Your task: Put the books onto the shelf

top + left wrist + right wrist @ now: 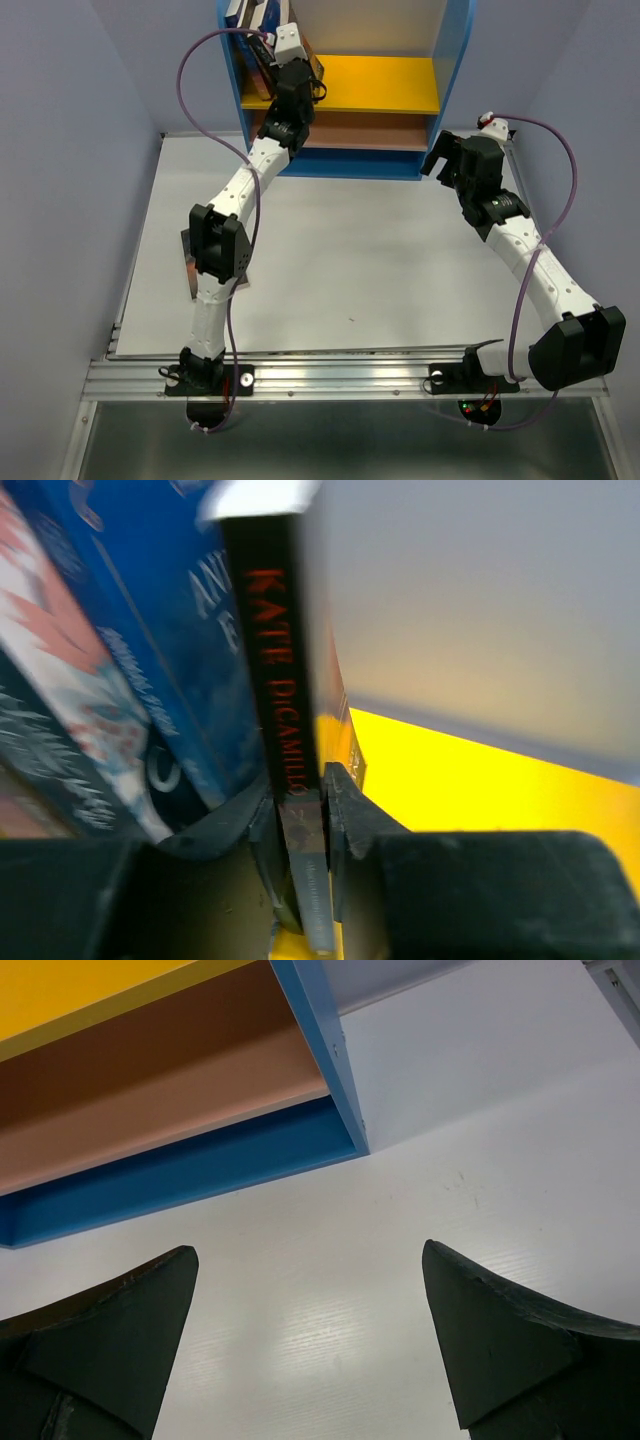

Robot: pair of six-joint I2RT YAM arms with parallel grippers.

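dark book spine | red lettering "KATE DICAMILLO" | blue cover (letters blurred, unreadable)

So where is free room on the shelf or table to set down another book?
Free: the yellow upper board from the leaning books to the blue right wall; the brown lower board, as far as visible; the white table's middle. Crowded: the board's left end, where the left gripper grips a dark-spined book beside the others.

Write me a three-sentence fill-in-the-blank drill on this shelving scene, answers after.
The left gripper clamps a dark book whose spine reads Kate ____.
The shelf board beside that book is ____.
The right gripper hangs ____ and empty above the white table.
Missing words: DiCamillo; yellow; open.
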